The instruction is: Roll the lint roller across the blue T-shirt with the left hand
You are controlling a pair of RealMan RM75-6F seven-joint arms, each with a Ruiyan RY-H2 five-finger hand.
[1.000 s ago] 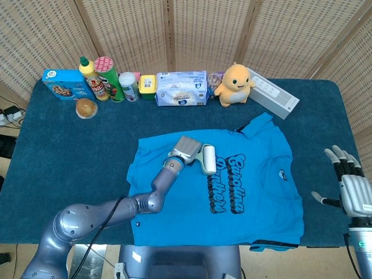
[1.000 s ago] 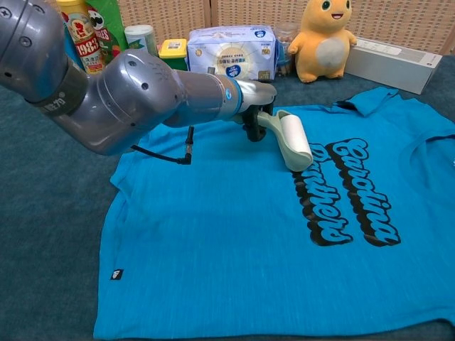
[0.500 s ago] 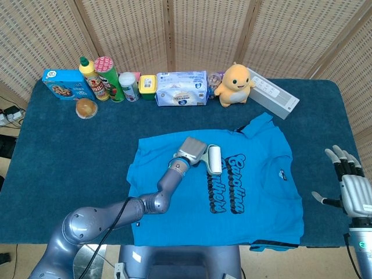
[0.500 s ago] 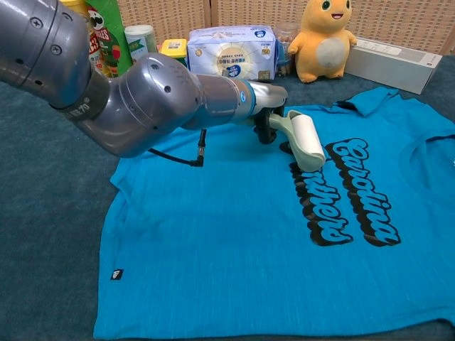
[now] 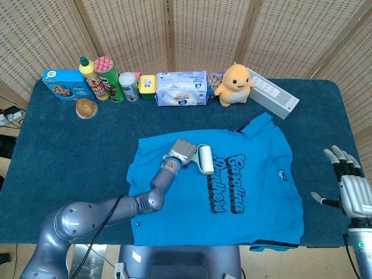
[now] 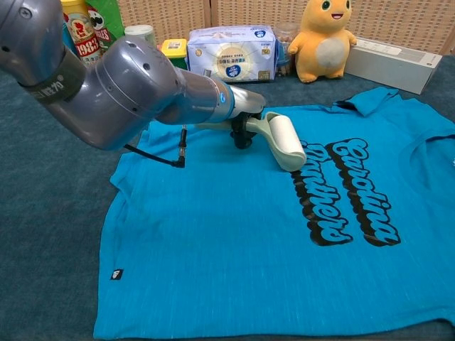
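The blue T-shirt (image 5: 244, 197) (image 6: 234, 241) lies flat on the table, black lettering across its chest. My left hand (image 5: 181, 152) (image 6: 238, 117) grips the pale green handle of the lint roller (image 5: 206, 159) (image 6: 286, 143). The roller's white drum rests on the shirt just left of the lettering. My right hand (image 5: 349, 185) hovers off the table's right edge, fingers spread, holding nothing; the chest view does not show it.
Along the table's back edge stand a blue box (image 5: 63, 82), bottles and cans (image 5: 104, 78), a tissue pack (image 5: 181, 88) (image 6: 232, 52), a yellow plush toy (image 5: 234, 85) (image 6: 325, 37) and a white box (image 5: 273, 93). A bun (image 5: 86, 108) lies at the left.
My left hand first rolled the lint roller right toward the lettering, then drew it back left across the shirt. The right hand has stayed still.
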